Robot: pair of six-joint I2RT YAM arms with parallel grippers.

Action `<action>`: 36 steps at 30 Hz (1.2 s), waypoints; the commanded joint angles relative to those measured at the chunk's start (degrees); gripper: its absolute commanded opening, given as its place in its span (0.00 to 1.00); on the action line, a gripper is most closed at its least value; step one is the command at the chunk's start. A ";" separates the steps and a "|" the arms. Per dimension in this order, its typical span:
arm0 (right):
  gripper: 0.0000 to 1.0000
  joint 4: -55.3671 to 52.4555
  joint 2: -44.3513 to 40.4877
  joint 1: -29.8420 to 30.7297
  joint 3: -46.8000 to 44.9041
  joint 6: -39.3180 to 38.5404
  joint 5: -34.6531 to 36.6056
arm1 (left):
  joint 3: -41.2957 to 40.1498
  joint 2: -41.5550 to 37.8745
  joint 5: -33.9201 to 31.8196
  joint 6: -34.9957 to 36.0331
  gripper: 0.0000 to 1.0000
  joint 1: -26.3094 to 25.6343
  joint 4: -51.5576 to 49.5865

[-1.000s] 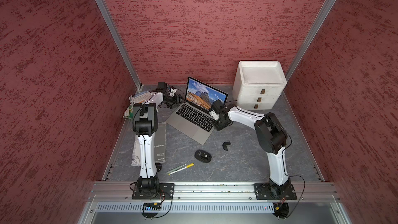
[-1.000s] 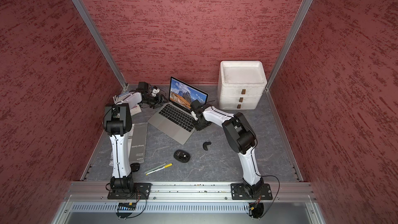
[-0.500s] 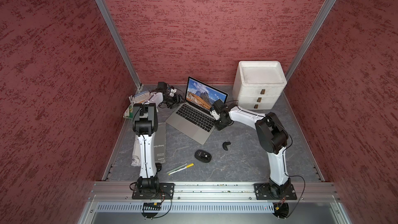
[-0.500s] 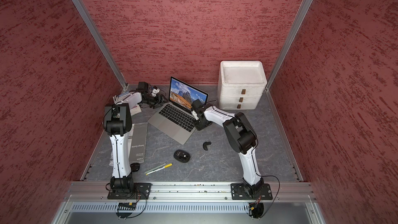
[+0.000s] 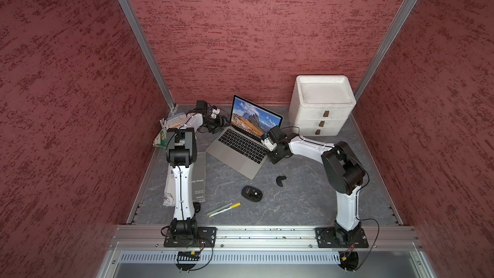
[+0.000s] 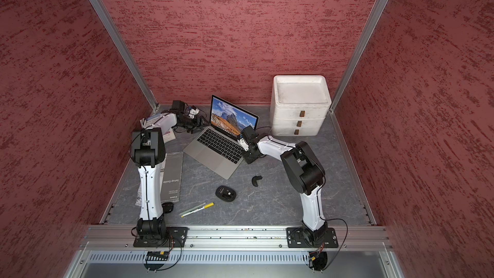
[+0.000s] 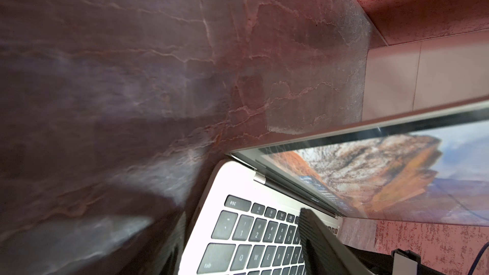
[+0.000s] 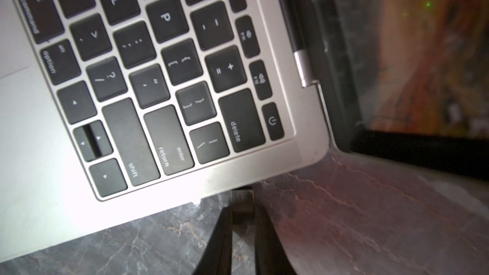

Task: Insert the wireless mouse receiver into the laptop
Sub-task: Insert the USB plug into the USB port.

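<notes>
Tabletop (image 5: 294, 204) grey-veined, walls (image 5: 254, 36) red; right fingers (image 8: 221, 239) pinch receiver (image 8: 241, 202) at laptop (image 8: 39, 128) edge, left fingers (image 7: 315, 236) spread.

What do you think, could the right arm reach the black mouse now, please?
Probably yes: the mouse lies on open table near it, though the right gripper is shut on the receiver at the laptop's edge.

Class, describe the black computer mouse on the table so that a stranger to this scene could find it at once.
Find the open laptop on the grey table. Just in front of its corner nearest the robot lies the mouse. It is a black oval, larger than the curved black scrap to its side and rounder than the yellow-capped pen nearby.
</notes>
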 commanded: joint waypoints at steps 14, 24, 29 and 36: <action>0.00 8.18 -3.48 -0.63 -5.15 -0.72 -1.63 | 2.20 2.66 3.93 0.42 0.73 -0.32 -3.41; 0.00 10.19 -5.71 -0.68 -7.64 -0.68 -1.60 | 2.76 3.15 4.16 0.46 0.73 -0.12 -4.11; 0.00 11.59 -5.48 -0.71 -7.84 -1.32 -2.04 | 2.90 3.23 4.33 0.51 0.73 -0.13 -4.21; 0.00 12.13 -4.67 -0.69 -7.70 -1.65 -2.14 | 2.96 3.28 4.50 0.77 0.73 -0.02 -4.37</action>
